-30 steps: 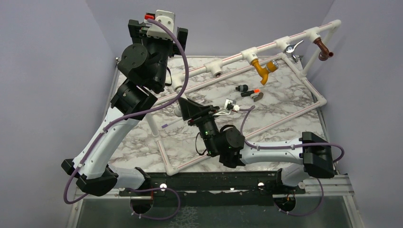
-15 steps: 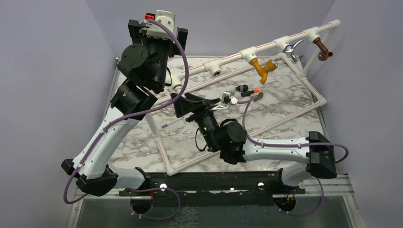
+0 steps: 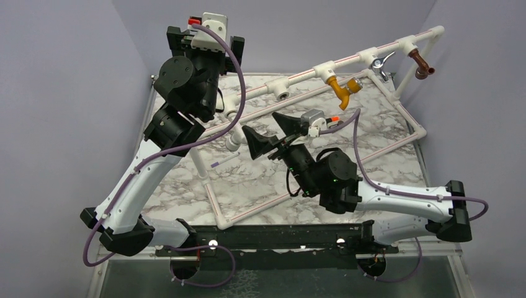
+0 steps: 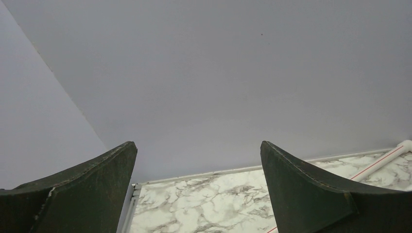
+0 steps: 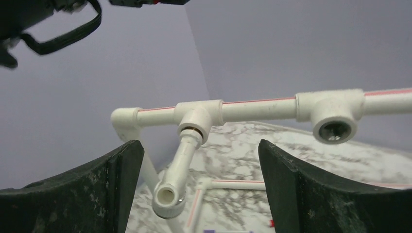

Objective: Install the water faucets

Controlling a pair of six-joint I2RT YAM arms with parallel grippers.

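Observation:
A white faucet sticks out of the leftmost tee of the white pipe frame, its round end pointing down toward me; from above it shows as the white faucet. My right gripper is open just short of it, touching nothing; from above the right gripper sits to the right of the faucet. A mustard-yellow faucet, a chrome-levered one and a brown one hang from the top bar. My left gripper is open and empty, held high facing the back wall.
One tee socket on the top bar stands empty, also seen from above as the tee socket. A black-and-orange faucet lies on the marble table, partly hidden by my right wrist. The frame's lower rails cross the table.
My right gripper opened, let go of the white faucet and drew back to the right. The faucet stays in its tee. The left arm has not moved.

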